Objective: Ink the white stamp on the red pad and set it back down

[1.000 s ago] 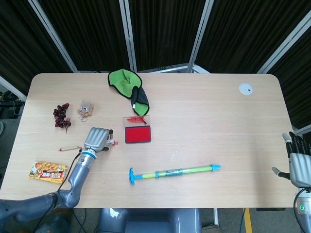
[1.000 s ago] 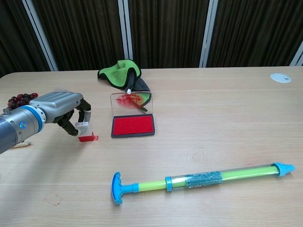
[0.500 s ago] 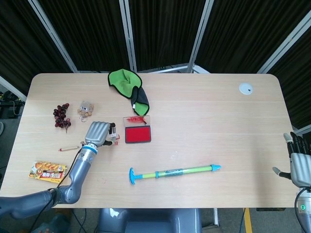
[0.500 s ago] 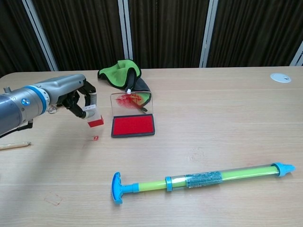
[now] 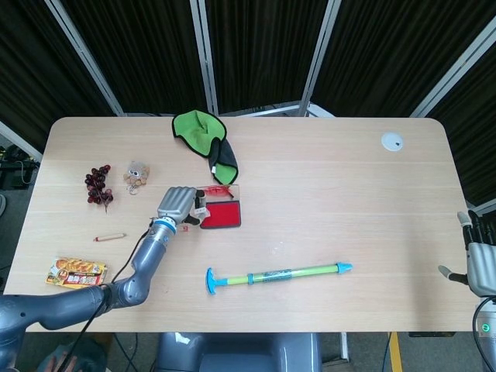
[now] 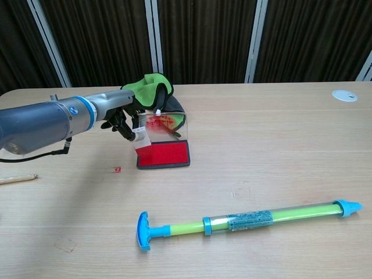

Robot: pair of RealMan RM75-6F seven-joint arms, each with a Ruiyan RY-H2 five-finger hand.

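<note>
My left hand (image 5: 177, 204) (image 6: 118, 114) holds the white stamp (image 6: 141, 137) (image 5: 200, 208), tilted, with its red base downward. The stamp is at the left end of the red ink pad (image 5: 221, 215) (image 6: 164, 154); I cannot tell whether its base touches the pad. The pad's clear lid (image 6: 164, 124), smeared with red, stands open behind it. A tiny red piece (image 6: 117, 170) lies on the table left of the pad. My right hand (image 5: 480, 262) is at the table's right edge, fingers apart and holding nothing, partly cut off by the frame.
A green cloth (image 5: 203, 136) lies behind the pad. Grapes (image 5: 98, 186), a small bear charm (image 5: 136, 174), a pencil (image 5: 110, 236) and a snack packet (image 5: 76, 273) sit at the left. A green-and-blue tube toy (image 5: 279, 273) lies in front. A white disc (image 5: 392, 141) is at the far right.
My left hand lifted the stamp off the table and carried it right to the pad's left end. A tiny red piece stayed where the stamp stood. My right hand sank slightly.
</note>
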